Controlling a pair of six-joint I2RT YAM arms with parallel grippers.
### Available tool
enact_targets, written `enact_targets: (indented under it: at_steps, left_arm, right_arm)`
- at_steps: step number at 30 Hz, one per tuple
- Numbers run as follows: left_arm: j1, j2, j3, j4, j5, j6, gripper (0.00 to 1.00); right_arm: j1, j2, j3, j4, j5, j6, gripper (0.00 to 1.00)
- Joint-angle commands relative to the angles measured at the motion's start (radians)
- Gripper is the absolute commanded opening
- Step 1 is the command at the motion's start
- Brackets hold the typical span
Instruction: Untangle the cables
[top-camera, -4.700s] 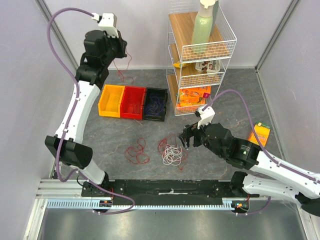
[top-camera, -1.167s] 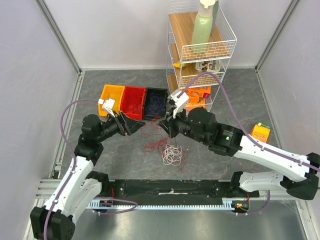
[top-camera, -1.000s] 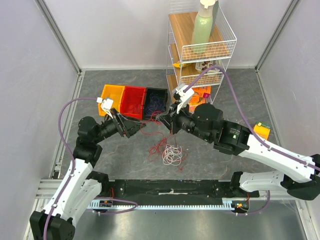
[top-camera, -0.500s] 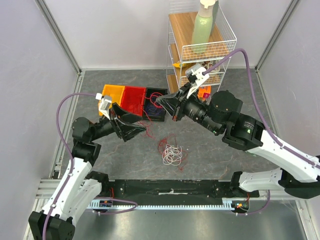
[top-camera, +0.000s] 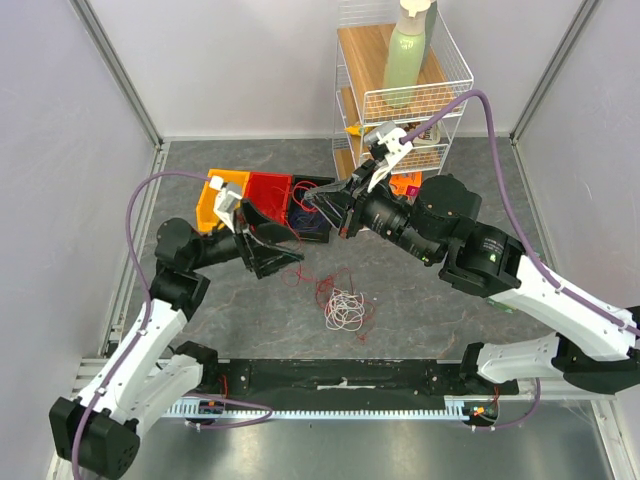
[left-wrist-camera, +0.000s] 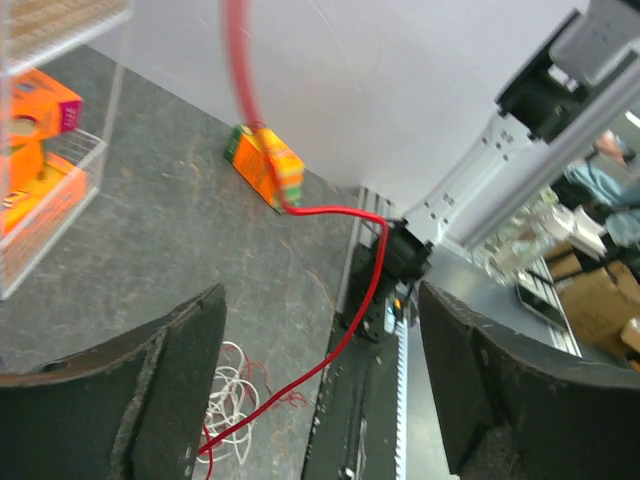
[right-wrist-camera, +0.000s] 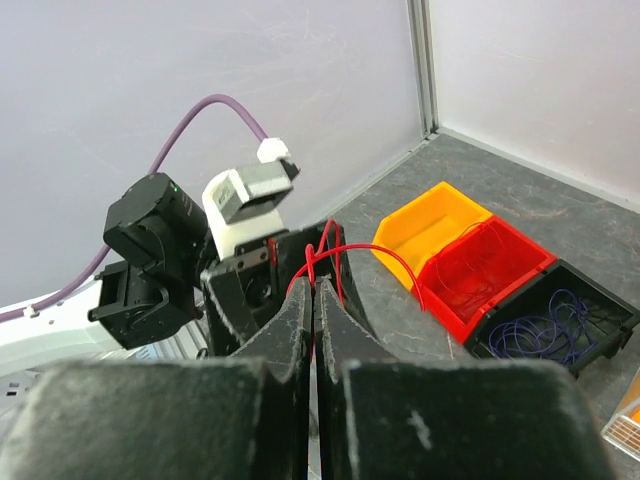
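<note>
My right gripper (top-camera: 324, 206) hangs above the bins, shut on a red cable (top-camera: 322, 287) pinched at its fingertips (right-wrist-camera: 316, 283). The strand drops from there to a red clump on the floor beside a white cable clump (top-camera: 346, 312). My left gripper (top-camera: 284, 257) is open and points right, just below the right one. In the left wrist view the red cable (left-wrist-camera: 352, 325) runs slack through the wide gap of the left gripper (left-wrist-camera: 320, 300) without touching either finger. The white cable (left-wrist-camera: 236, 398) lies on the floor below.
Yellow bin (top-camera: 208, 196), red bin (top-camera: 268, 192) and black bin (right-wrist-camera: 553, 318) with bluish cables stand in a row behind the grippers. A wire shelf rack (top-camera: 400, 95) stands at the back right. A crayon box (left-wrist-camera: 266, 166) lies on the floor.
My right gripper has risen and swung back over the bins, pulling the red cable up off the floor. The left gripper moved down and right around the strand.
</note>
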Motion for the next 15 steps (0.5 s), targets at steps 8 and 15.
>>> enact_targets:
  at_steps: [8,15]
  left_arm:
    - [-0.171,0.003,0.11,-0.253,-0.205,0.291,0.15]
    - [-0.167,-0.033,0.2,-0.399,-0.377,0.292,0.02]
  right_arm:
    - [-0.003,-0.036,0.002,0.045,0.045,-0.04,0.0]
    - [-0.005,-0.097,-0.174,0.038,0.171,-0.052,0.13]
